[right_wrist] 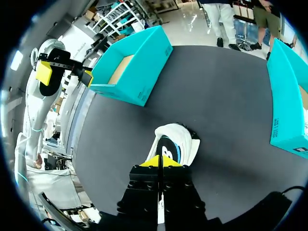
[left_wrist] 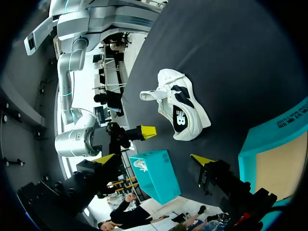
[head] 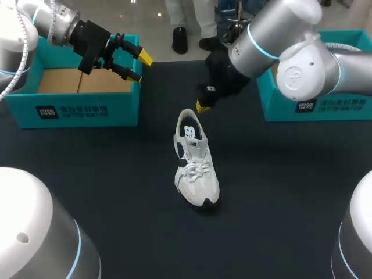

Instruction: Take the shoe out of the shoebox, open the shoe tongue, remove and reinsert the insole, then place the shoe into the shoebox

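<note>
White shoe (head: 196, 168) on table (head: 279, 192), between left shoebox (head: 87, 107) and right shoebox (head: 343, 110)

Place: robotics lab; staged test cell
Evidence: grey left arm (head: 14, 49) and right arm (head: 290, 52) over a black tabletop (head: 116, 180); teal left shoebox (head: 87, 109) and right shoebox (head: 331, 110) at its far side; white shoe (head: 196, 171) mid-tabletop

Dark table (head: 116, 192): shoe (head: 195, 165) between two shoeboxes (head: 81, 110) (head: 325, 107)

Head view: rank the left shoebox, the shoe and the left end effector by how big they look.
Left shoebox: largest.
Shoe and left end effector: about alike; the raised end effector sits nearer the camera, so unranked.
</note>
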